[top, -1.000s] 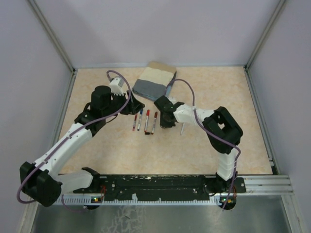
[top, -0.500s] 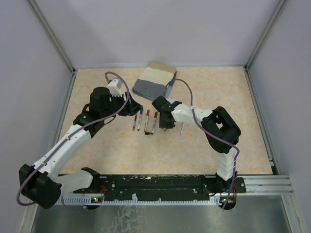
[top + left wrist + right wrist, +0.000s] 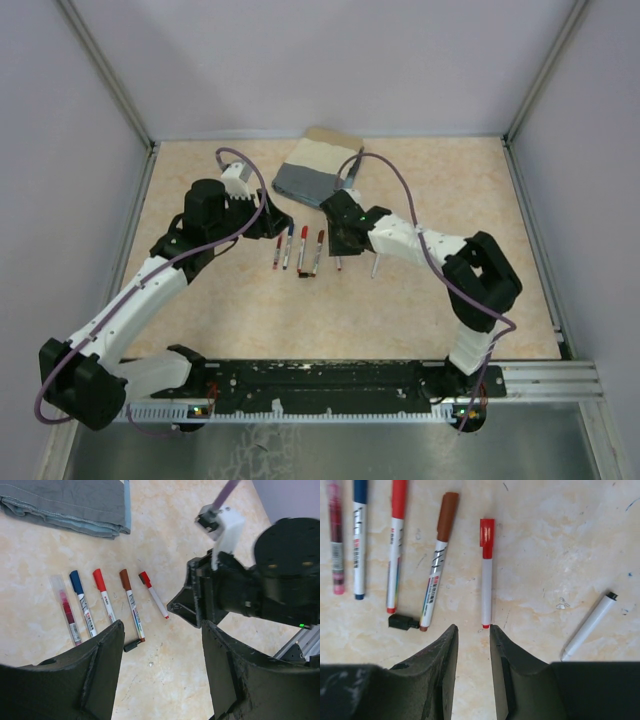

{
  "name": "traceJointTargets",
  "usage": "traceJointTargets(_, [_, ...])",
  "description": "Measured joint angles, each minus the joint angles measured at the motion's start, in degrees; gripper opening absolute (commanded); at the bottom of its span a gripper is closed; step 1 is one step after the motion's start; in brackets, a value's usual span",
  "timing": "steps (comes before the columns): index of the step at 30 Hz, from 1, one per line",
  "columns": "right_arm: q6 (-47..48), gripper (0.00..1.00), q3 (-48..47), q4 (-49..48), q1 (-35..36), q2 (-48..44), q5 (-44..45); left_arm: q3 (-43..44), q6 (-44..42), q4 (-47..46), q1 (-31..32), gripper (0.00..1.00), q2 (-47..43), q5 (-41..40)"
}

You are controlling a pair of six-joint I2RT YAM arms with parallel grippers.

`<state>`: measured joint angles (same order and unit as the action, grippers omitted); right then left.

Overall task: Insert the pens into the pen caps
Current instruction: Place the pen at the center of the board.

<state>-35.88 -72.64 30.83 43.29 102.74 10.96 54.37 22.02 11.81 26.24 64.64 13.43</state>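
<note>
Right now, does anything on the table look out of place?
Yes. A loose black cap lies at the tail of the brown-capped pen, on no pen. Right of the row of capped pens, a white pen with a black end lies tilted, apart.

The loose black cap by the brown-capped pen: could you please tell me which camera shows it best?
The right wrist view: the black cap lies large, sharp and unobstructed beside the brown-capped pen. The left wrist view shows the cap smaller but whole. The top view shows the cap only as a dark speck.
</note>
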Motion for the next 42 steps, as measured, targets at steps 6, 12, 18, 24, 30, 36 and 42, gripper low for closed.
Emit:
traceJointTargets(6, [4.6, 0.31, 2.5, -3.0, -1.1, -6.2, -1.0, 0.0, -0.7, 0.0, 0.0, 0.68, 0.0, -0.2])
traceJointTargets(12, [6.3, 0.31, 1.1, -3.1, -3.8, -2.6, -4.1, 0.0, -0.7, 0.0, 0.0, 0.68, 0.0, -0.2])
traceJointTargets(18, [6.1, 0.31, -1.4, -2.7, -3.8, 4.6, -5.2, 0.0, -0.7, 0.2, 0.0, 0.68, 0.0, -0.2])
traceJointTargets(24, [5.8, 0.31, -3.9, -1.0, -3.8, 7.3, -4.4, 0.0, -0.7, 0.3, 0.0, 0.68, 0.0, -0.2])
traceJointTargets(30, [5.7, 0.29, -6.7, 0.1, -3.1, 9.7, -2.6, 0.0, -0.7, 0.3, -0.2, 0.68, 0.0, -0.2])
traceJointTargets(36, [4.8, 0.22, -8.4, 2.1, -2.4, 11.3, -0.1, -0.1, -0.7, 0.3, -0.3, 0.68, -0.3, -0.2])
traceJointTargets(42, [3.2, 0.02, -9.3, 3.8, -1.9, 11.7, 1.5, -0.1, -0.7, 0.7, -0.3, 0.68, -0.3, -0.2])
